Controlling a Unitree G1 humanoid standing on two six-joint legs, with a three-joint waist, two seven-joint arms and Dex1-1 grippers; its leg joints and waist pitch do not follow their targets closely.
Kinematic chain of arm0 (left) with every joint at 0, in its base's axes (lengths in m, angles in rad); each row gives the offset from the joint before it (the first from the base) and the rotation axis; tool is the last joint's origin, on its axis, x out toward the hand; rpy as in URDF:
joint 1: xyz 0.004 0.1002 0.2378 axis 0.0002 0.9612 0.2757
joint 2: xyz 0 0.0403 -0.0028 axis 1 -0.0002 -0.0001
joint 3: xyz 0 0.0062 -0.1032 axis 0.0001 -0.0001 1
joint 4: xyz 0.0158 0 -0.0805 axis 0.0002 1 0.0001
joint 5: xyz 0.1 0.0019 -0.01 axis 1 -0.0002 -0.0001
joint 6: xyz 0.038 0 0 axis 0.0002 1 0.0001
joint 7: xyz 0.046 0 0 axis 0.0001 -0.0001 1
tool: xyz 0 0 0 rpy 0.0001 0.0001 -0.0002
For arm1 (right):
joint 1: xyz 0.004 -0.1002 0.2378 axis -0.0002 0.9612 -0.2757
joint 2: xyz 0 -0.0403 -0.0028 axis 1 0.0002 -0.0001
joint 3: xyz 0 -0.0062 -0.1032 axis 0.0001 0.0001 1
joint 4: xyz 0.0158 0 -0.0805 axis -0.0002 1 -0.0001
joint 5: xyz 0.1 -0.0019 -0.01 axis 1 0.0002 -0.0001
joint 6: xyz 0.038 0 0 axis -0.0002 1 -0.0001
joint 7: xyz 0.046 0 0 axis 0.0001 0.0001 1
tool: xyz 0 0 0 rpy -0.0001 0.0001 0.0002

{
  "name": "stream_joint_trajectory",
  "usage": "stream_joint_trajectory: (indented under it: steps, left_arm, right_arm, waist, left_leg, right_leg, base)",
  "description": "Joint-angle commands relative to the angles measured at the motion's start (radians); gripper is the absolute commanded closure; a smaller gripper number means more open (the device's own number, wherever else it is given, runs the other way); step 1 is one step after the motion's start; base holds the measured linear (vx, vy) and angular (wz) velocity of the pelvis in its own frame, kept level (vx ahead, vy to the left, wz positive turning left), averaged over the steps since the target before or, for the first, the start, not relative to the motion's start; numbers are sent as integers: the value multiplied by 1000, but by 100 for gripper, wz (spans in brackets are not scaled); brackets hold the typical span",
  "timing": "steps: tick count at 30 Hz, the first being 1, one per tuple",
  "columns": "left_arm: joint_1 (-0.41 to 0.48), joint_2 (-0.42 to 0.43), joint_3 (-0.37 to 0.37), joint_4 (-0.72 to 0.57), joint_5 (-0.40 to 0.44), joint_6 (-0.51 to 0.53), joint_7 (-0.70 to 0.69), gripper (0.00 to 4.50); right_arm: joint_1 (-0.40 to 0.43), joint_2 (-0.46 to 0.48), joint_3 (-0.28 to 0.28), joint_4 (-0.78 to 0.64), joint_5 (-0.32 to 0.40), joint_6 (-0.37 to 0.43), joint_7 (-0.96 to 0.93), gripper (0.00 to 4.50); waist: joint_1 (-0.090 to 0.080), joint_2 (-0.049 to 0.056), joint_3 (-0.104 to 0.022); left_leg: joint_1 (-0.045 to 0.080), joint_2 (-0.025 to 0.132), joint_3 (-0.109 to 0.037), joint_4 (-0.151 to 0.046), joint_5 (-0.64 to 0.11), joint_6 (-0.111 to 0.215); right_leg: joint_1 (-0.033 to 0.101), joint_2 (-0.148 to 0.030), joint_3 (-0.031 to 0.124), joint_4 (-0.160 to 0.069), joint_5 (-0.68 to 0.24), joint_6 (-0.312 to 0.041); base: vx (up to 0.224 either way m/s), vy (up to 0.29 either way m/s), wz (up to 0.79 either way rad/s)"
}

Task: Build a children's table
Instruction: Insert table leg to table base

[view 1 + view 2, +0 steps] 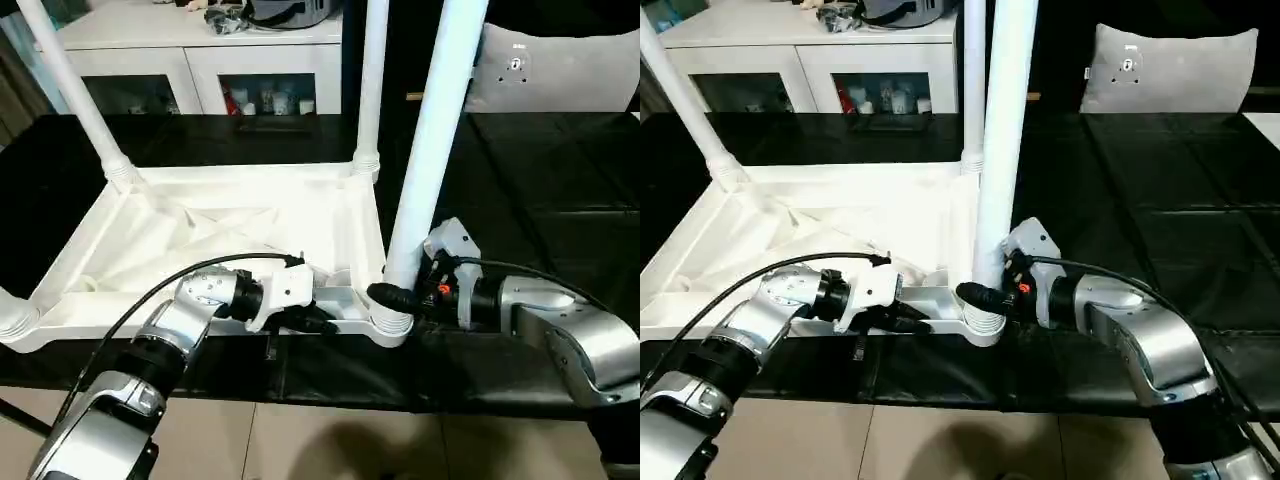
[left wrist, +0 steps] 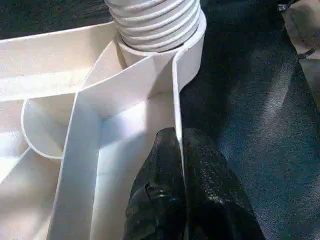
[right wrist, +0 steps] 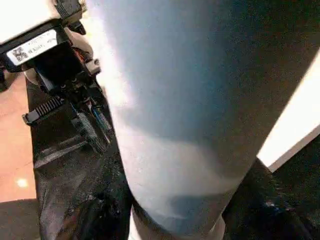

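The children's table (image 1: 200,230) lies upside down on the black work surface, its ribbed underside facing up. White legs stand in its corner sockets at the far left (image 1: 75,95), the far right (image 1: 372,80) and the near right (image 1: 430,150). My left gripper (image 1: 318,318) is shut on the table's front rim (image 2: 176,100), just beside the near-right socket. My right gripper (image 1: 395,295) is closed around the base of the near-right leg (image 3: 180,100), one black finger (image 3: 100,215) on each side of it.
A white glass-doored cabinet (image 1: 200,60) stands behind the work surface, and a grey cushion (image 1: 560,70) lies at the back right. The work surface's front edge (image 1: 330,385) runs just below my wrists, with tiled floor beneath. Another socket (image 1: 12,320) shows at the near left.
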Motion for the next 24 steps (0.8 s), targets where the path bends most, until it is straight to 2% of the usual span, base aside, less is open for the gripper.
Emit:
stream_joint_trajectory:
  steps: [1,4,5,8,9,10,11,12,15,16,17,19,20,24]
  left_arm:
    - [-17,31,-4,-25,11,-3,-28,450]
    - [-17,28,-2,-27,8,0,-27,450]
    - [-19,25,1,-25,6,3,-23,450]
    - [-19,24,4,-24,3,6,-20,450]
    - [-19,24,6,-24,1,8,-20,450]
    - [-19,24,6,-24,-1,9,-20,450]
    - [-19,24,7,-22,-1,10,-19,450]
    - [-20,24,8,-21,-2,11,-17,450]
    - [-23,22,11,-18,-5,15,-12,450]
    - [-23,21,11,-17,-5,16,-11,450]
    - [-23,20,13,-18,-7,18,-9,450]
    - [-21,19,14,-19,-8,21,-8,450]
    - [-20,19,13,-21,-8,22,-9,450]
    - [-14,20,10,-28,-5,22,-7,450]
  right_arm:
    - [-1,17,-4,36,4,-3,1,259]
    - [11,45,-37,57,36,-3,-1,259]
    - [33,71,-80,95,62,-14,-10,259]
    - [51,79,-99,118,67,-29,-16,259]
    - [68,83,-108,129,67,-43,-20,259]
    - [77,84,-112,134,66,-51,-22,259]
    - [98,83,-112,130,61,-66,-21,259]
    - [116,82,-111,124,56,-79,-19,259]
    - [175,71,-86,67,28,-111,-9,259]
    - [188,68,-79,52,21,-117,-8,259]
    - [200,60,-64,38,7,-124,-9,259]
    - [214,42,-30,29,-24,-149,-15,259]
    - [215,34,-18,29,-37,-156,-16,259]
    - [211,-4,47,30,-102,-184,1,259]
  waist:
    - [10,-21,-66]
    - [11,-20,-67]
    - [13,-15,-68]
    - [13,-16,-69]
    - [14,-9,-69]
    - [12,-13,-69]
    - [13,-8,-68]
    - [13,-10,-67]
    - [15,-6,-66]
    - [16,-8,-66]
    - [19,-3,-65]
    - [19,-6,-64]
    - [19,-2,-59]
    - [17,-5,-55]
  left_leg:
    - [-4,47,-12,-70,-166,71]
    - [-4,49,-12,-70,-165,72]
    - [-2,49,-12,-70,-163,70]
    - [-3,50,-12,-71,-162,67]
    - [-2,50,-13,-71,-164,67]
    - [-2,51,-12,-71,-172,66]
    - [-3,49,-13,-72,-178,64]
    - [-2,50,-12,-73,-183,63]
    - [-2,49,-13,-74,-190,61]
    - [-1,50,-12,-74,-191,62]
    - [-1,50,-13,-76,-193,62]
    - [0,49,-13,-77,-207,58]
    - [1,47,-12,-79,-223,56]
    - [4,46,-13,-80,-257,54]
  right_leg:
    - [64,-68,59,-63,-347,-139]
    - [62,-69,59,-63,-345,-144]
    - [62,-68,59,-63,-339,-146]
    - [63,-66,58,-62,-317,-151]
    - [64,-67,59,-61,-312,-153]
    - [63,-67,59,-62,-308,-155]
    - [65,-67,58,-62,-313,-156]
    - [64,-66,58,-64,-318,-154]
    - [64,-66,58,-66,-326,-147]
    - [64,-65,59,-66,-321,-145]
    - [62,-65,59,-64,-318,-147]
    - [63,-64,59,-66,-328,-144]
    - [61,-64,58,-70,-353,-139]
    - [60,-64,56,-79,-416,-117]
  base:
    - [0,0,0]
    - [0,0,0]
    - [0,0,0]
    - [0,0,0]
    - [0,0,0]
    - [0,0,0]
    - [0,0,0]
    - [0,0,0]
    - [0,0,0]
    - [0,0,0]
    - [0,0,0]
    - [0,0,0]
    - [0,0,0]
    - [0,0,0]
